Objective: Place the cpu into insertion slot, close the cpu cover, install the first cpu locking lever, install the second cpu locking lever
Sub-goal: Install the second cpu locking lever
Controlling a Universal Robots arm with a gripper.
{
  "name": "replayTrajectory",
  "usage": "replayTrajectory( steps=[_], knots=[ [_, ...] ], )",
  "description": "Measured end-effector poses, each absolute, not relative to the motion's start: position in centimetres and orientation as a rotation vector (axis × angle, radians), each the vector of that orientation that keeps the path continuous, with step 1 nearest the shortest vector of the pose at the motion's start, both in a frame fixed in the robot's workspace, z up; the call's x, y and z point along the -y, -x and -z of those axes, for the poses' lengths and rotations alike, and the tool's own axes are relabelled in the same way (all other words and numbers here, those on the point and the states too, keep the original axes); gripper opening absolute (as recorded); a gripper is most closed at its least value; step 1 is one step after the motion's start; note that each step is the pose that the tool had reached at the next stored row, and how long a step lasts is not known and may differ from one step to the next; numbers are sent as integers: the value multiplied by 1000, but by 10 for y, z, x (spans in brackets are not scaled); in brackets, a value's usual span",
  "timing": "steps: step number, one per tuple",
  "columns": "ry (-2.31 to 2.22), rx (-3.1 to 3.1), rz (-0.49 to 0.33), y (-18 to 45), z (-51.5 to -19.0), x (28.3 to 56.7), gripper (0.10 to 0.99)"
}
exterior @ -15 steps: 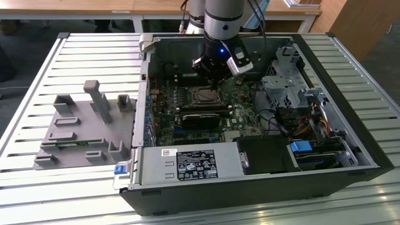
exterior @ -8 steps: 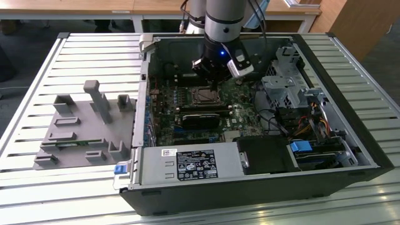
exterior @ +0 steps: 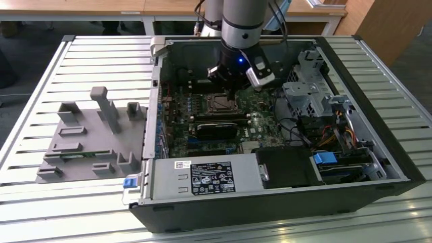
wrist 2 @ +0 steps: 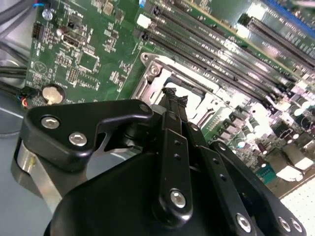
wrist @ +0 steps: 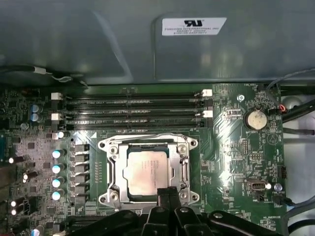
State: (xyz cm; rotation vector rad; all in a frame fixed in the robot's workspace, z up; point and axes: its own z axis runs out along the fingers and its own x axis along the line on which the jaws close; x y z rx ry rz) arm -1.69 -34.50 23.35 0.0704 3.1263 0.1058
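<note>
cpu (wrist: 146, 173) seated under closed cpu cover (wrist: 183, 169)

one cpu (wrist: 146, 173), one cpu cover (wrist: 183, 162), four memory slots (wrist: 133, 112), one coin cell (wrist: 256, 118)

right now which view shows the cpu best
The first wrist view: the cpu faces the camera, its dull metal face framed by the cpu cover, with the gripper at its edge. In the exterior view the socket is small and the arm hangs over it. In the second wrist view the gripper's fingers block most of it.
</note>
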Motion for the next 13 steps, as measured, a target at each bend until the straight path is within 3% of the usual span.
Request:
replayTrajectory(
  steps=[13],
  knots=[
    [-69,-3126,-106,17,-233,366,106]
  ],
)
